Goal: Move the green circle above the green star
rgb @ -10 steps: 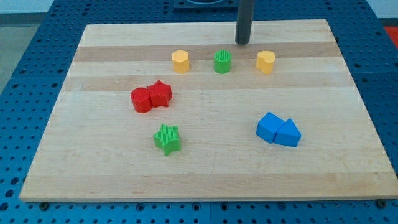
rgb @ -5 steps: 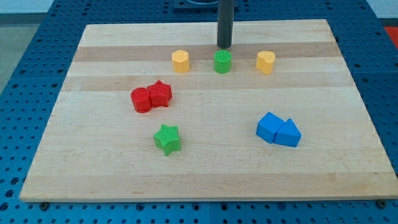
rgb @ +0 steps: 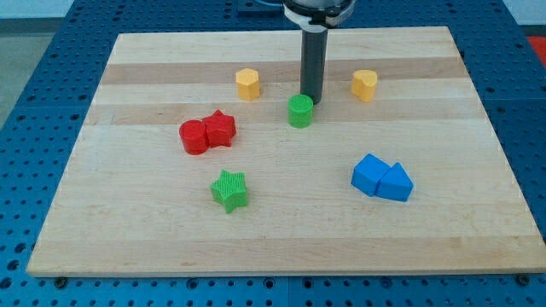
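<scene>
my tip [rgb: 310, 100]: lower end of a dark upright rod, touching the upper right edge of the green circle; the rod has no jaws and grasps nothing.
green circle [rgb: 299, 111]: near the board's middle, up and to the right of the green star, well apart from it.
green star [rgb: 229, 190]: lower left of centre, alone.
red circle [rgb: 194, 136]: touching the red star [rgb: 220, 129] on its right.
yellow blocks: one [rgb: 247, 83] left of the rod, one [rgb: 364, 84] right.
blue blocks: cube [rgb: 370, 174] touching a triangular one [rgb: 396, 183], right side.
wooden board [rgb: 444, 102]: carries everything.
</scene>
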{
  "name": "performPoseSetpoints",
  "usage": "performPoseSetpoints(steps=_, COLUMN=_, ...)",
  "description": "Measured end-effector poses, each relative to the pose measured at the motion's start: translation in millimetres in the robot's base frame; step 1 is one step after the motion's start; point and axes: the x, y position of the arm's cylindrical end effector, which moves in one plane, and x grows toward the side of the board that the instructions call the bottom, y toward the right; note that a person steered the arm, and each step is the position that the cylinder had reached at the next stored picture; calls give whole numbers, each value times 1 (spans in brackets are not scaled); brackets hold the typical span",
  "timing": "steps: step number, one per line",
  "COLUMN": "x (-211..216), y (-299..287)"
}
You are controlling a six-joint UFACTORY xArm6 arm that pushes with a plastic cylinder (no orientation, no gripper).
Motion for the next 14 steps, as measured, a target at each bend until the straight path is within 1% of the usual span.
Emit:
performPoseSetpoints(steps=1, x=1, y=-8)
performPoseSetpoints(steps=2, x=11, y=-38)
performPoseSetpoints(steps=5, x=63, y=-81)
performPoseSetpoints(steps=6, x=62, y=-81)
performPoseSetpoints(steps=7, x=28, y=-61)
performPoseSetpoints(steps=8, x=36, y=-33)
performPoseSetpoints(steps=9, x=48, y=-33)
performPoseSetpoints(steps=10, x=74, y=-33)
performPoseSetpoints(steps=14, x=79, y=-54)
